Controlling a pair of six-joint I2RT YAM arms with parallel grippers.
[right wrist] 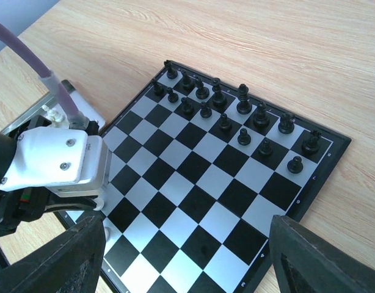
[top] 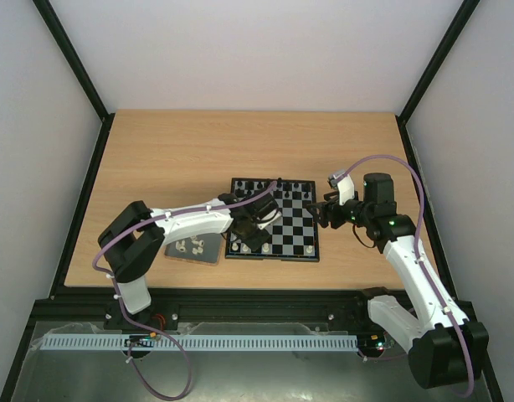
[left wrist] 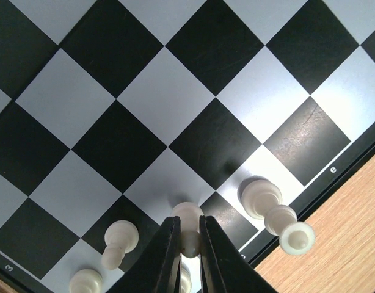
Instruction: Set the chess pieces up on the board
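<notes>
The board point(top: 284, 228) lies mid-table; it also shows in the right wrist view point(right wrist: 200, 183). My left gripper point(top: 259, 231) is low over its near left corner. In the left wrist view the gripper point(left wrist: 189, 231) is shut on a white pawn point(left wrist: 189, 215) whose base sits over a light square. Other white chess pieces point(left wrist: 120, 239) stand nearby, with a tall one point(left wrist: 274, 213) by the rim. My right gripper point(top: 326, 214) hovers at the board's right edge, open and empty point(right wrist: 190, 259). Black pieces point(right wrist: 243, 104) fill the far rows.
A small dark-grey tray point(top: 208, 254) with several white pieces lies left of the board, under my left arm. In the right wrist view, the left arm's white wrist housing point(right wrist: 56, 162) covers the board's left corner. Black frame posts bound the table.
</notes>
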